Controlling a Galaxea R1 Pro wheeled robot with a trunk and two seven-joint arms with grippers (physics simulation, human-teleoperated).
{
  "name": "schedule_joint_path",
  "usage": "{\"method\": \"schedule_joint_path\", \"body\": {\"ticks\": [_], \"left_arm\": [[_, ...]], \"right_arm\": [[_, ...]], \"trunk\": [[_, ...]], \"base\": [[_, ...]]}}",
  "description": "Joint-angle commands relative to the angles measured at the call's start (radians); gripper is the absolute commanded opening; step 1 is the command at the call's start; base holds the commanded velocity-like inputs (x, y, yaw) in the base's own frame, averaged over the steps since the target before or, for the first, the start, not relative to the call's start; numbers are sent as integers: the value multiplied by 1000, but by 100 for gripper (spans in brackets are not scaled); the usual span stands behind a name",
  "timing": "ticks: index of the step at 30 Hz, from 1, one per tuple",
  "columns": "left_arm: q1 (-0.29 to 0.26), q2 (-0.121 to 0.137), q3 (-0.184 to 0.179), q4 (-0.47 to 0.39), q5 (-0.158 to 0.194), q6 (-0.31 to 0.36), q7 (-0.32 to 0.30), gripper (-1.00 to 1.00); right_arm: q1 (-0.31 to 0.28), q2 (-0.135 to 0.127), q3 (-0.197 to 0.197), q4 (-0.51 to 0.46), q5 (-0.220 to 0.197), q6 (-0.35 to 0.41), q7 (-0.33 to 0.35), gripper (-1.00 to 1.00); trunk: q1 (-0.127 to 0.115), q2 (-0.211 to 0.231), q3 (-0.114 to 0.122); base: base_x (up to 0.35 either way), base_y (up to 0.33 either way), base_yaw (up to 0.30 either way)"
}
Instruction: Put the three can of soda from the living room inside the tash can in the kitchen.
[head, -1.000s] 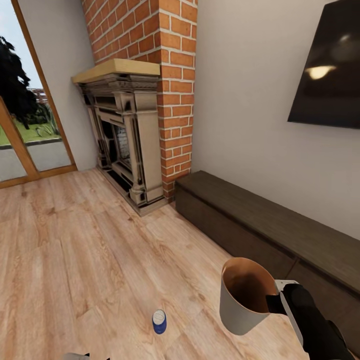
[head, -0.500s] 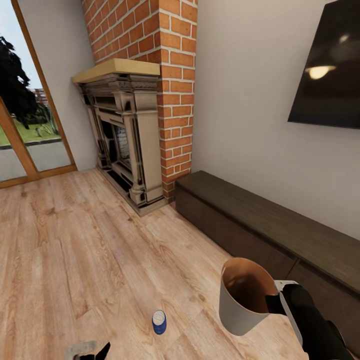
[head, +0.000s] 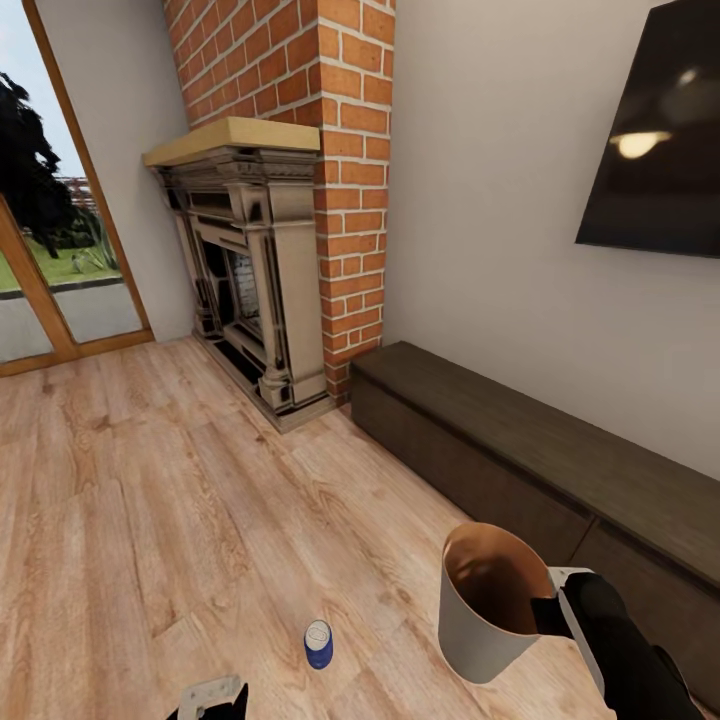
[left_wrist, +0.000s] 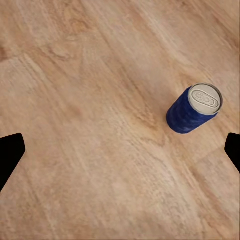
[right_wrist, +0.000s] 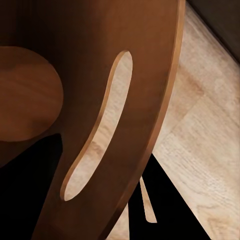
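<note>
A blue can of soda (head: 318, 643) with a silvery top stands upright on the wood floor of the living room. In the left wrist view the same can (left_wrist: 194, 109) lies ahead of my open left gripper (left_wrist: 121, 152), off toward one black fingertip (left_wrist: 233, 150) and apart from both. In the head view the left gripper (head: 215, 700) is at the bottom edge, left of the can. My right gripper (head: 553, 606) is shut on the rim of the tash can (head: 488, 600), holding it above the floor to the right of the can. The bin's brown inside wall (right_wrist: 100, 60) has a slot-shaped handle hole.
A brick fireplace (head: 262, 270) stands at the back. A low dark cabinet (head: 540, 460) runs along the right wall under a wall TV (head: 655, 140). Glass garden doors (head: 50, 260) are at the left. Open wood floor (head: 150, 500) lies between.
My left gripper has come up into the head view from the bottom edge and moved right toward the blue can. The bin and right arm have barely moved.
</note>
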Motion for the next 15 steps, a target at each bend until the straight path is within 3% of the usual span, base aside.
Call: {"method": "schedule_joint_path", "body": {"ticks": [1,7,15], "left_arm": [[0,1,-1,3,0,-8,1,100],[-1,5,-2,7,0,-20,2,100],[-1,7,-2,7,0,-24,2,100]], "right_arm": [[0,0,0,0,-8,-1,8,-100],[0,0,0,0,-8,-1,9,-100],[0,0,0,0,-8,-1,10,-100]], "trunk": [[0,0,0],[0,0,0],[0,0,0]], "base": [[0,0,0],[0,0,-12],[0,0,-194]]}}
